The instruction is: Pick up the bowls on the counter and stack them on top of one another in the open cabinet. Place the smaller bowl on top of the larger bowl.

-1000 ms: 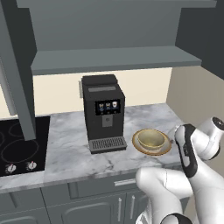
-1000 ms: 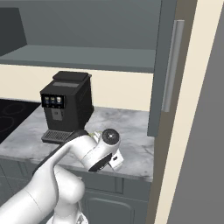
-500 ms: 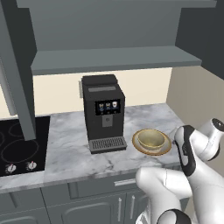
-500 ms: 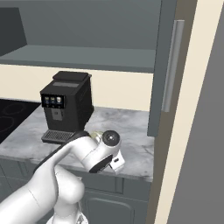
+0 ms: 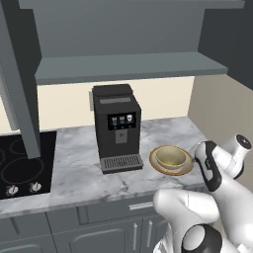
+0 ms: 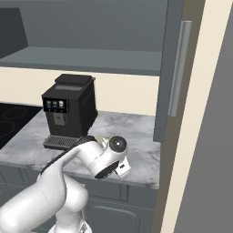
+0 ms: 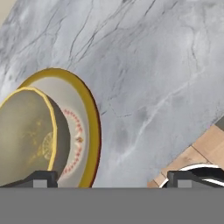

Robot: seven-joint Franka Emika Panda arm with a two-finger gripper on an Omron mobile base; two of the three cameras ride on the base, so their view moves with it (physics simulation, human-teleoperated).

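Smaller bowl nested in larger bowl; tool fingers apart.

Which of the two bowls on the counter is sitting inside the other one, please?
The smaller bowl, deep with a yellowish inside, sits inside the larger bowl, the wide shallow one whose tan-orange rim rings it on the counter.
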